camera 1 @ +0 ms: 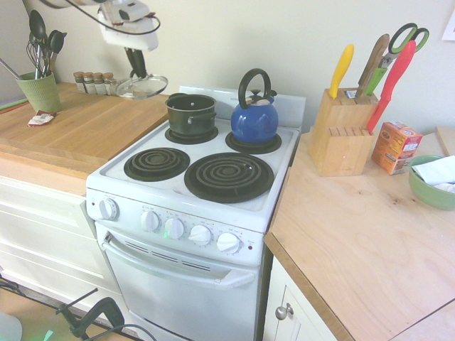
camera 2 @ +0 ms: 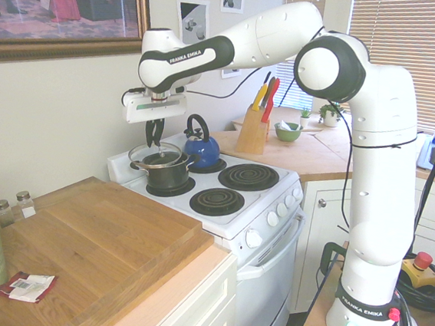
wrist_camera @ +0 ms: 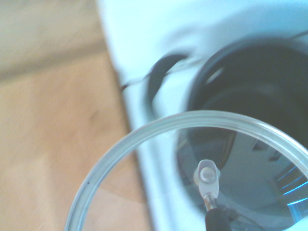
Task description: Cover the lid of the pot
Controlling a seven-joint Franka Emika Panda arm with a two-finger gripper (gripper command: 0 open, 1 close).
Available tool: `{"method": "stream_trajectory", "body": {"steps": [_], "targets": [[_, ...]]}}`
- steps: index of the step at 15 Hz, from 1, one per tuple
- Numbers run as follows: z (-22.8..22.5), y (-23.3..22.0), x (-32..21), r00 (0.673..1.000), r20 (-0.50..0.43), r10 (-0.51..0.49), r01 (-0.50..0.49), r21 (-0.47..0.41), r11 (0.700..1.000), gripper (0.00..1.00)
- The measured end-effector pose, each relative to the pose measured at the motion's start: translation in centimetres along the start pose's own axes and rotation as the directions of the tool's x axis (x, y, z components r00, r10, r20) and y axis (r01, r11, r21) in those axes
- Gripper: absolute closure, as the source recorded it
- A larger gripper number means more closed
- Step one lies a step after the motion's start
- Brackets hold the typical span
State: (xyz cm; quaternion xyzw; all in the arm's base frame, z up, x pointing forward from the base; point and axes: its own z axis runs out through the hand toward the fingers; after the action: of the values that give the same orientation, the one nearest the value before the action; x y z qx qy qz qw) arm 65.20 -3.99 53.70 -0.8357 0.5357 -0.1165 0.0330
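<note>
The wrist view is blurred, with the lid [wrist_camera: 192, 159] cut off at its edge and the pot [wrist_camera: 260, 82] partly hidden.

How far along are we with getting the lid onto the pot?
Done: the gripper has the lid lifted by its knob, clear of the wooden counter. In hand: it hangs beside and above the pot, not centred over it. Left: move across over the open pot on the rear burner, lower the lid onto the rim, release.

Blue kettle [camera 1: 254, 121] on back burner — knife block [camera 1: 343, 131], perhaps spice jars [camera 1: 92, 82].
</note>
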Motion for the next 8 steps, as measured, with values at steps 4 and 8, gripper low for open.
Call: {"method": "stream_trajectory", "body": {"steps": [4,8], "targets": [[1.9,-0.5,6.5,0.998,-0.006,0.063,-0.063,-0.015,0.998,1.0],[5.0,-1.5,9.8,0.997,0.004,0.083,-0.083,-0.037,0.996,1.0]]}}
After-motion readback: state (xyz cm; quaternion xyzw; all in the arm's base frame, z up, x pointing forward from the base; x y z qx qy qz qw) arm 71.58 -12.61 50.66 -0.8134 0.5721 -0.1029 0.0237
